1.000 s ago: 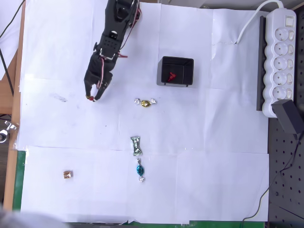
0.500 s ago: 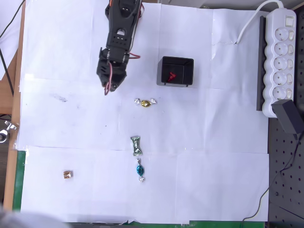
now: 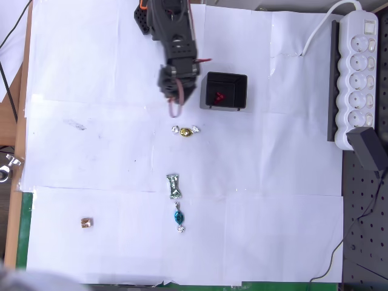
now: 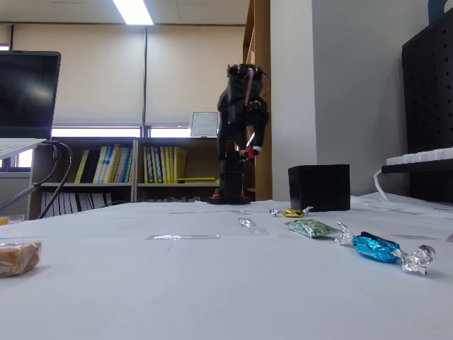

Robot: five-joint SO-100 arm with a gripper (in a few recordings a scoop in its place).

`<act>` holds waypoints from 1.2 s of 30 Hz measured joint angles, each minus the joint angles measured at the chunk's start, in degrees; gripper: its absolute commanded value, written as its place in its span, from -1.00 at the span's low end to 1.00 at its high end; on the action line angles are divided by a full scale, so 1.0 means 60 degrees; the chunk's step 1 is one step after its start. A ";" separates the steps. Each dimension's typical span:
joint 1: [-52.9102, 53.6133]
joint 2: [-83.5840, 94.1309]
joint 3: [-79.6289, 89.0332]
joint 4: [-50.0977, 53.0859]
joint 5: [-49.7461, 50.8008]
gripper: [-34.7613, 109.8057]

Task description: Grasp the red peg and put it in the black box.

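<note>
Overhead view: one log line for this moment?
pincer: raised, left of black box in overhead view | jaws: state unclear | black box: holds bright-red piece

From overhead, the hand (image 3: 176,108) is seen end-on beneath the arm's own body, so how its jaws stand cannot be told, and whether the red peg is between them is too small to make out. In the fixed view the hand (image 4: 245,151) shows a tiny reddish speck whose nature is unclear. The black box (image 4: 319,187) hides its inside from that low angle. The power strip (image 3: 357,73) is cut off by the right edge in the fixed view, and the caramel candy (image 4: 15,258) is blurred and clipped at the left edge.
</note>
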 measured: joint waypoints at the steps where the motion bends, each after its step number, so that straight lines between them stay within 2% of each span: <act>1: -0.0337 0.0000 0.0000 0.0000 0.0176 -0.52; 14: -0.3003 0.0776 0.0747 -0.0073 0.1934 -0.52; 27: -0.3896 0.1846 0.0908 -0.0718 0.2769 -0.52; 36: -0.3867 0.2168 0.1201 -0.0996 0.2856 -0.52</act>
